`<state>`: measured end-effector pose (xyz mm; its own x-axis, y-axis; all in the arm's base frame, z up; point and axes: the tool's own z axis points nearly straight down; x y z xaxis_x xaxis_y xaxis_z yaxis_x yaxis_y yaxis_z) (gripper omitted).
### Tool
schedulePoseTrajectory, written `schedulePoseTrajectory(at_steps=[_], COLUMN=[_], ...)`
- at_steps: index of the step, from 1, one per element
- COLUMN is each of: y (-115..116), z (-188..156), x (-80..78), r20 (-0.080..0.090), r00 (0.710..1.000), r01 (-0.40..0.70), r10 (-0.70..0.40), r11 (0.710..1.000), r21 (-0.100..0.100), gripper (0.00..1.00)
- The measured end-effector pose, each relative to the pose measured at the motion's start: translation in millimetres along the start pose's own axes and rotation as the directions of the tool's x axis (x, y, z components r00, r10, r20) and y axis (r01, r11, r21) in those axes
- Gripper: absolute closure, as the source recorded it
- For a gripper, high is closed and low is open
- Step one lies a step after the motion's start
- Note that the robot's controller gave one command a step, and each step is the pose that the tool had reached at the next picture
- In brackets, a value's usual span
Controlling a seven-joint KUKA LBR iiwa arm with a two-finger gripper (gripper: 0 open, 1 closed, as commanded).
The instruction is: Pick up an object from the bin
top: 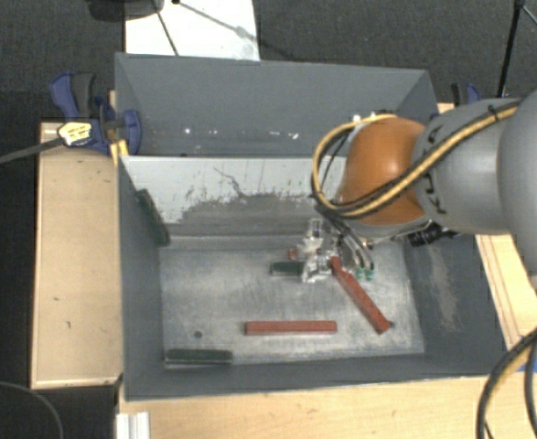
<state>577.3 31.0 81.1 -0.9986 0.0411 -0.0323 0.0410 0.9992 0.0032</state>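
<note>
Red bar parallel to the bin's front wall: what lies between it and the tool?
Nothing. In the camera view, only bare bin floor lies between the red bar and the tool.

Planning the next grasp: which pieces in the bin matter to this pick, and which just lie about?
Likely in play, nearest the arm: small dark green piece; slanted red-brown bar.
Lying about: flat red-brown bar; green bar at front left; green bar against left wall.

the cover (382,167) hides much of the gripper (318,265); one end of the slanted red bar (367,307) lies under it.
</note>
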Motion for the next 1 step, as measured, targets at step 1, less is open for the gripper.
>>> schedulePoseTrajectory(at_steps=[1], y=[0.0], z=[0.0], x=[0.0], r20=[0.0], r00=[1.0], r01=[0.0], r10=[0.0], r11=[1.0], r21=[0.0], gripper=[1.0])
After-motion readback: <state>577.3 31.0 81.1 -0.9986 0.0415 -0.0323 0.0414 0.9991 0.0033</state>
